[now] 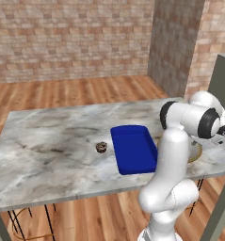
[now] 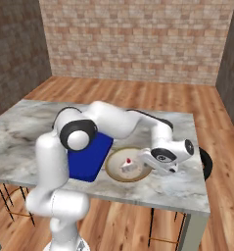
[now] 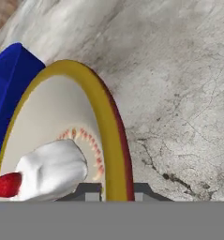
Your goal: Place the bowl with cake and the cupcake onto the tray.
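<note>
Bowl with cake [image 3: 62, 122] rim between our gripper [image 3: 114, 191] fingers; contact cannot be told. We judge bowl stiff, light; cake topple-prone; grip rim.

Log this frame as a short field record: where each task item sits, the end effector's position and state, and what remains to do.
bowl with cake: on the marble counter, beside the tray, not on it
cupcake: on the counter, apart from the tray's other side
tray: blue, nothing on it
end effector: low at the bowl's rim, one finger on each side of it; contact cannot be told
remaining: bowl and cupcake both still off the tray
</note>
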Controlling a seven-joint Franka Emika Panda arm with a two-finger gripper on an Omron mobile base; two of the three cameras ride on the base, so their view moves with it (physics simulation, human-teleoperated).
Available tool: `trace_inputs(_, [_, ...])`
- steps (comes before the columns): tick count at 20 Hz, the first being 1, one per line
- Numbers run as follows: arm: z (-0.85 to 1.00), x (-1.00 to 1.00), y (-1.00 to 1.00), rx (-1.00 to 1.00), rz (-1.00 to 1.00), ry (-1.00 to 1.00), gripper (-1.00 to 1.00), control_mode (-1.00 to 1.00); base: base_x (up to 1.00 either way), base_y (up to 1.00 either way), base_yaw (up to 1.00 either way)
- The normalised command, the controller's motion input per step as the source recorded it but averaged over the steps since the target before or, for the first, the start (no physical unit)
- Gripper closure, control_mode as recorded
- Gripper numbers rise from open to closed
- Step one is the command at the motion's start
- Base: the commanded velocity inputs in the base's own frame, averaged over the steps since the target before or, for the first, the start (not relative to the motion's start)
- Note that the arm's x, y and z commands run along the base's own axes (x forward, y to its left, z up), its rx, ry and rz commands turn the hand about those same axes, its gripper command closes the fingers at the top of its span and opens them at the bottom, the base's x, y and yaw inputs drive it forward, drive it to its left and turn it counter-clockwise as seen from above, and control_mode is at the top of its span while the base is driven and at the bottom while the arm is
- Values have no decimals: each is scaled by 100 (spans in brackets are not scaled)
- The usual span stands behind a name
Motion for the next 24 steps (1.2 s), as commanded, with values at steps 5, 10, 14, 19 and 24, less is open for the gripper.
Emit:
trace_inputs(5, [55, 11, 0, 18, 0, 0, 100, -100, 0, 0, 0])
trace_inputs(10, [24, 30, 0, 31, 0, 0, 100, -100, 0, 0, 0])
trace_inputs(14, [13, 32, 0, 31, 0, 2, 100, -100, 0, 0, 0])
trace_inputs(19, [13, 25, 15, 22, 0, 4, 100, -100, 0, 0, 0])
trace_inputs(24, [16, 20, 48, 6, 0, 4, 100, -100, 0, 0, 0])
